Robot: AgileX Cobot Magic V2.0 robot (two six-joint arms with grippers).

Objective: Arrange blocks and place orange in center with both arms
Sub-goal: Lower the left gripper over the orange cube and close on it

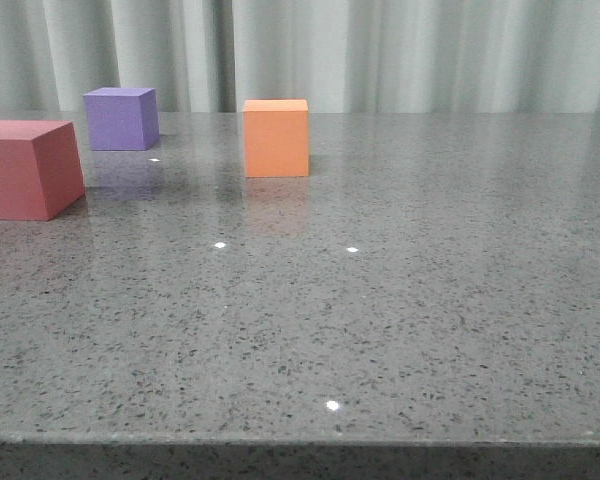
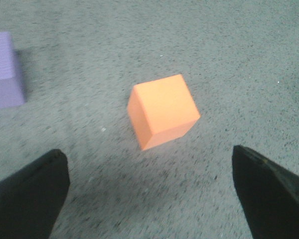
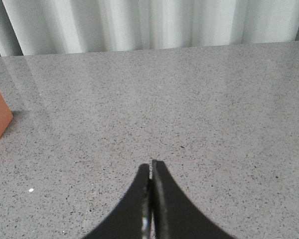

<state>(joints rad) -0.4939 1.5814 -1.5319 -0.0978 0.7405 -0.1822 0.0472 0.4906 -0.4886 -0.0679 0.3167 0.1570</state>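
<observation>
Cubes orange (image 1: 276, 138), purple (image 1: 121, 118), red-pink (image 1: 25, 168) (all unlabelled).

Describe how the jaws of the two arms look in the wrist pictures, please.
Both grippers are plain black, with no markings or cables in view. The left gripper shows two broad, dark, wedge-like jaws at the picture's lower corners. The right gripper shows two curved jaws that narrow to thin tips with a faint pale edge between them. The arms themselves are out of view.
</observation>
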